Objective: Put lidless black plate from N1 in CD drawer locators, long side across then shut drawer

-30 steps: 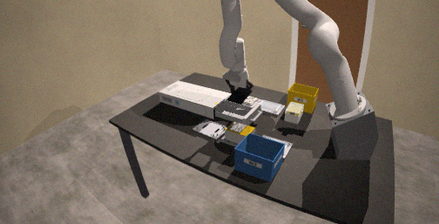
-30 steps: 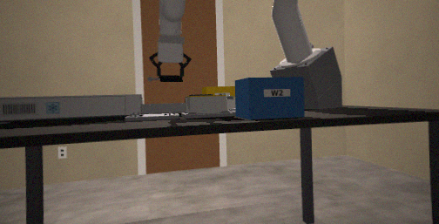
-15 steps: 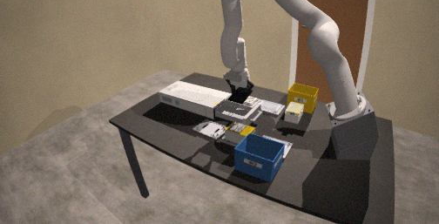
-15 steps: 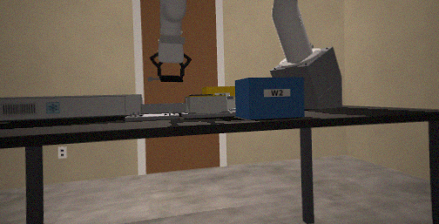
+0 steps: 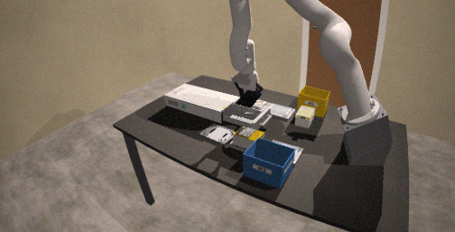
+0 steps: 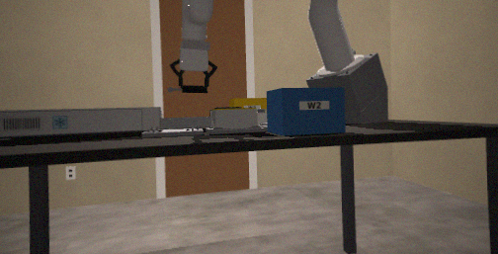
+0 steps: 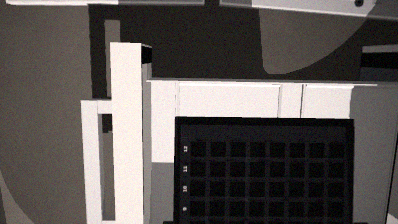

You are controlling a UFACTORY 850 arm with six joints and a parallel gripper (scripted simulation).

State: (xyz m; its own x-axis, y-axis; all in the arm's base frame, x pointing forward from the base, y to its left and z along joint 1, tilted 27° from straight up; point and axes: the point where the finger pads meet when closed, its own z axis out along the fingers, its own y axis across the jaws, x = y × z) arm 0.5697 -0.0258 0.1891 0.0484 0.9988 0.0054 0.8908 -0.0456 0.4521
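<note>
My gripper (image 5: 247,92) is shut on the black plate (image 5: 248,97), a well plate with a grid of square wells and no lid. I hold it level, well above the bench, as the side view shows (image 6: 194,89). In the wrist view the plate (image 7: 264,170) fills the lower right. Below it lies the open drawer (image 5: 246,114) of the long white cooler CD (image 5: 200,101); the drawer's pale floor and locator bars (image 7: 225,100) show past the plate's far edge. The plate hangs over the drawer, apart from it.
A blue bin W2 (image 5: 268,160) stands at the bench's front and a yellow bin (image 5: 313,99) at the back. White nests and plates (image 5: 280,110) (image 5: 218,134) and a yellow-framed rack (image 5: 249,134) lie around the drawer. A small box (image 5: 305,116) sits near the yellow bin.
</note>
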